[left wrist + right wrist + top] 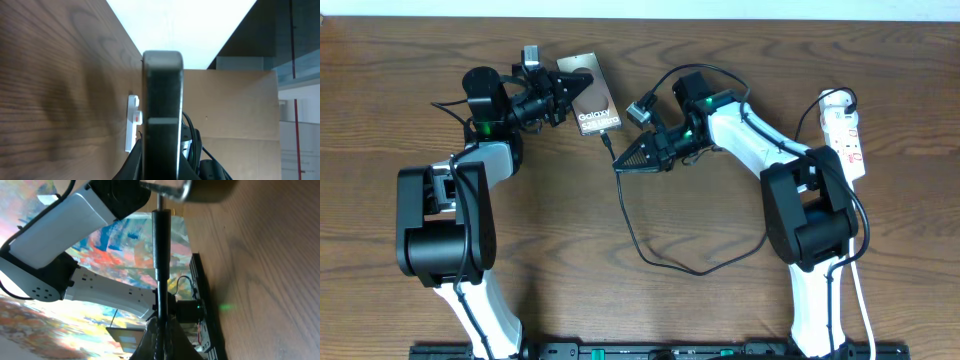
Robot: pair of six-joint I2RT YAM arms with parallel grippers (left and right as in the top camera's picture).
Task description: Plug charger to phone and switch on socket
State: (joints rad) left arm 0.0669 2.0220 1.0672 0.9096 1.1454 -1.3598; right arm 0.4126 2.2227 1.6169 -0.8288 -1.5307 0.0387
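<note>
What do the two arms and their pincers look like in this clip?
The left arm and right arm pair white shells with bulky black joint housings. The left pincer and right pincer are black, tapering wedges. Small green lights glow near both wrists; black cables run along the links.

The wooden table (650,310) bears the looping charger (627,212); the socket (848,135) lies near its right edge.

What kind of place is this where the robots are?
Probably a robot lab or workshop. A white-and-black left robot arm and right robot arm sit at a brown wooden table, handling a flat grey-bronze phone and a thin black charger cable, beside a long white power strip.
</note>
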